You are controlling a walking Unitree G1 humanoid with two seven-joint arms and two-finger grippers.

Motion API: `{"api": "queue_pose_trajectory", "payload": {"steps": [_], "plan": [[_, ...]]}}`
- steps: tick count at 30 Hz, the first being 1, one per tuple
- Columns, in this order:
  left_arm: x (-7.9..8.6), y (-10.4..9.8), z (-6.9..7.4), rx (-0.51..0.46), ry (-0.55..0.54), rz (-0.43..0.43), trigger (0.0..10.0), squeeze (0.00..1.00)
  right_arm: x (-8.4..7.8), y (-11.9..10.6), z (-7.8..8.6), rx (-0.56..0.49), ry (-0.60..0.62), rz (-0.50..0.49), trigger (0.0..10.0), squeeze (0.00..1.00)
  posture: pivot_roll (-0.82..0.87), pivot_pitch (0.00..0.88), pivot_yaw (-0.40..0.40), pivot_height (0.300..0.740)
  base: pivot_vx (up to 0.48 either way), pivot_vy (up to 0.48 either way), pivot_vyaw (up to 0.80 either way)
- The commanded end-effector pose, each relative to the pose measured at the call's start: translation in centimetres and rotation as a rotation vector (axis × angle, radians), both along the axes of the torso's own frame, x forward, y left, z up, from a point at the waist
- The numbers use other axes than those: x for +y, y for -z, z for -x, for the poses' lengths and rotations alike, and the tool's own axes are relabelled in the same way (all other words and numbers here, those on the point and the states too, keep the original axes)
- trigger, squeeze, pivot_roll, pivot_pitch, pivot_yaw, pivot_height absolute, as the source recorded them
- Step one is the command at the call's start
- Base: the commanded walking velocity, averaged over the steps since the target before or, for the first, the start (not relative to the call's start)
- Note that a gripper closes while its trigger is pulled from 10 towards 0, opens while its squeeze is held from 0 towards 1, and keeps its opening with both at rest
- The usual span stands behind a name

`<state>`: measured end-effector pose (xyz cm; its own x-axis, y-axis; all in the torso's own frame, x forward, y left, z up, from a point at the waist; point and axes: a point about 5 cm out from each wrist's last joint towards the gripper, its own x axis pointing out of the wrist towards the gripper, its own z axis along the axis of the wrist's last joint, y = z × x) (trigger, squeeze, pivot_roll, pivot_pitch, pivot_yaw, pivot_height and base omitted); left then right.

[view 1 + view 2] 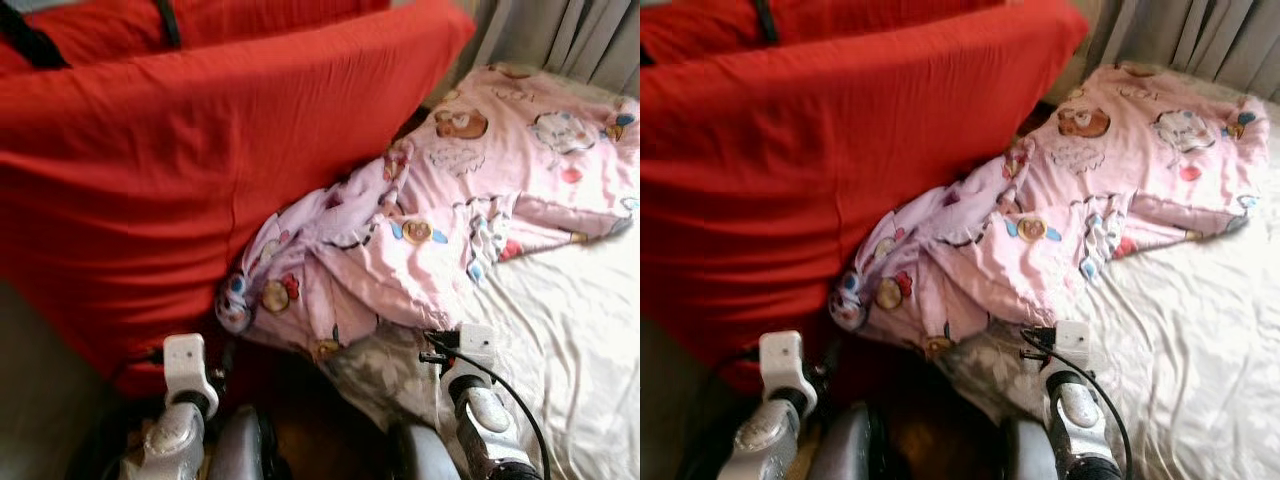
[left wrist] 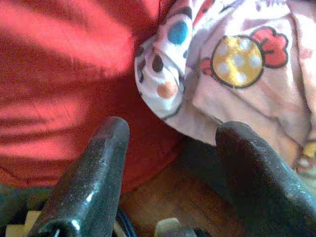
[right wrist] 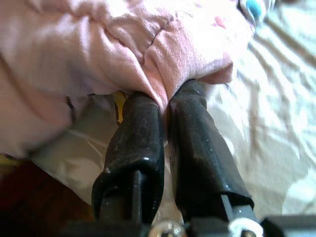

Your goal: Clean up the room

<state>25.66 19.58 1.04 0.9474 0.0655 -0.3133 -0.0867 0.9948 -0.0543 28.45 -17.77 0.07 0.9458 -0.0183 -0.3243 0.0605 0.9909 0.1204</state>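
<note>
the pink cartoon blanket (image 1: 440, 230) is pinched at the bed's (image 1: 580, 340) near edge by the right gripper (image 3: 165, 106); the left gripper (image 2: 173, 148) is held wide. spreading it flat is probably needed next.

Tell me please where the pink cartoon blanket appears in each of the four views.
Left eye view: pink blanket, centre to upper right.
Right eye view: same place.
Left wrist view: beyond the open left gripper.
Right wrist view: a fold pinched by the right gripper.
Shared landmark: red cushion.

Red cushion (image 1: 180, 170) crowds pink blanket (image 1: 450, 200) from the left.
</note>
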Motion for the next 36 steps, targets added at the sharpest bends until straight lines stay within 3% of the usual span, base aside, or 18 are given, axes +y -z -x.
{"api": "queue_pose_trajectory", "payload": {"steps": [1,8,28,36], "plan": [[-0.2,0.9,0.1,0.024,-0.009,0.023,10.0,0.00,-0.1,-0.2,0.1,-0.028,0.016,-0.019,10.0,0.00,-0.01,0.000,-0.016,0.613,0.000,0.000,0.00],[-0.9,2.3,0.2,0.088,0.038,0.008,10.0,0.00,-0.3,-0.3,0.0,-0.033,0.039,-0.028,10.0,0.00,-0.01,0.000,-0.007,0.638,0.000,0.000,0.00],[-0.3,4.6,1.5,0.204,0.036,0.013,10.0,0.00,0.0,-0.3,-0.2,-0.034,0.048,-0.021,10.0,0.00,0.01,0.000,0.008,0.738,0.000,0.000,0.00],[-0.3,5.1,2.0,0.230,0.024,0.017,10.0,0.00,0.1,-0.4,-0.3,-0.035,0.040,-0.011,10.0,0.00,0.02,0.000,-0.002,0.740,0.000,0.000,0.00]]}}
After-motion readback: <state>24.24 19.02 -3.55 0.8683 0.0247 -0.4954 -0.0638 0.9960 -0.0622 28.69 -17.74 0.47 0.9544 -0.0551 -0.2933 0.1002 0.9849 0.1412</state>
